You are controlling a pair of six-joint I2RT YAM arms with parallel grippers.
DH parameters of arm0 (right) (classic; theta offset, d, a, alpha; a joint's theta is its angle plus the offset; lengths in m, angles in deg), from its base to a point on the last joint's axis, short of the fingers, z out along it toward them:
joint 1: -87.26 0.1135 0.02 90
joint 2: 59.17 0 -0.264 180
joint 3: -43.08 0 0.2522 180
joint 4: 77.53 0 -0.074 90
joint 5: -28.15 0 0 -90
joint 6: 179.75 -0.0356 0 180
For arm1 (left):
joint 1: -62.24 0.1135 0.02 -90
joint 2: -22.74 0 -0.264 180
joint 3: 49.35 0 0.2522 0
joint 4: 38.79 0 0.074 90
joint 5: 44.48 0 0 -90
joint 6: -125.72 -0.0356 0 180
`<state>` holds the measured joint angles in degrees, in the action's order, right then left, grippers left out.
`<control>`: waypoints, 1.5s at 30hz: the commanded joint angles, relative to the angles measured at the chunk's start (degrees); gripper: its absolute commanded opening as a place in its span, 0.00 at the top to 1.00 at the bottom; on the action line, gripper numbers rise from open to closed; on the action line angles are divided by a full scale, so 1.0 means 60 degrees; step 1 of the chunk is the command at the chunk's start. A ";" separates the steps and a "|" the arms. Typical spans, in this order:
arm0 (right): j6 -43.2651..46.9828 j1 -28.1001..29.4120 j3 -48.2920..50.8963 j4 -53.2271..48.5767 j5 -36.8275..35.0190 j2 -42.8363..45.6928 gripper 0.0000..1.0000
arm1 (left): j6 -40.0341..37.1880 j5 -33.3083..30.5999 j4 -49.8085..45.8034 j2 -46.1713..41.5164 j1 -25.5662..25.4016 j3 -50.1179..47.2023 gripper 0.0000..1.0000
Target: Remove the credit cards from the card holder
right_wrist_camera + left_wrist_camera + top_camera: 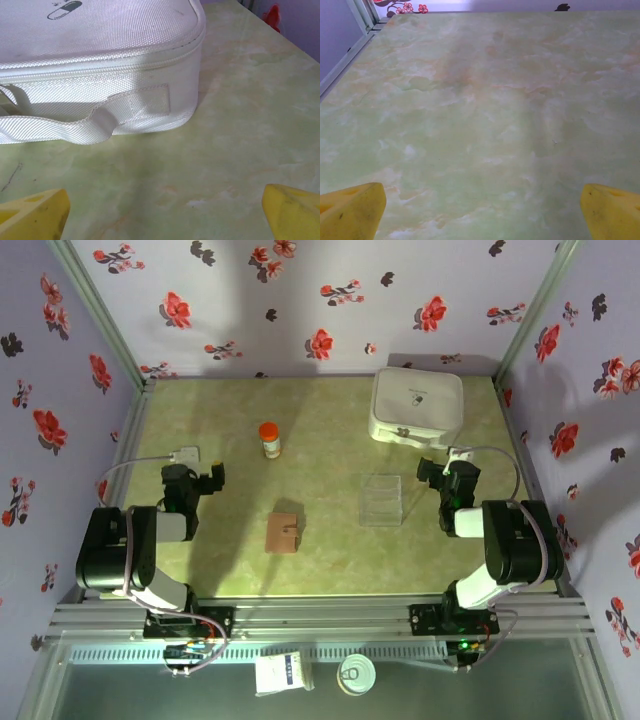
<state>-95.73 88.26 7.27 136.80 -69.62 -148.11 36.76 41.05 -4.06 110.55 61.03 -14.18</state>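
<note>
- The left pincer (212,477) and right pincer (432,472) stand spread, holding nothing.
- The small flat tan-brown card holder (283,533) lies closed on the green marbled desk (330,430) between the 2, nearer the left; credit cards presumably tucked inside.

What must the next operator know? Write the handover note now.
Left pincer: open, empty, over bare table.
Right pincer: open, empty, facing the white case.
Card holder: closed, flat near the table's middle, apart from both pincers, left of the clear tray.
Done: nothing; the holder is untouched.
Left: open the holder and pull out the cards.
</note>
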 commanded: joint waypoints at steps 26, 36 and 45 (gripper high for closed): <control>0.0202 -0.0045 -0.0106 0.0303 -0.0162 -0.0060 0.01 | -0.0217 -0.0215 0.0327 0.0109 0.0091 0.0211 0.00; 0.0235 0.0008 -0.0743 -0.2330 -0.0132 0.1820 0.01 | -0.0085 -0.2539 -0.2834 -0.1719 -0.0679 0.1219 0.00; -0.1062 0.0333 -0.2424 -0.7362 0.1207 0.3081 0.05 | 0.1769 -0.2604 -0.8896 -0.3100 -0.1610 0.3566 0.00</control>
<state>-98.05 89.11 -4.46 106.88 -66.08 -131.22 42.81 25.99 -41.02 94.00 52.81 4.24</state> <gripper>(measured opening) 0.958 0.998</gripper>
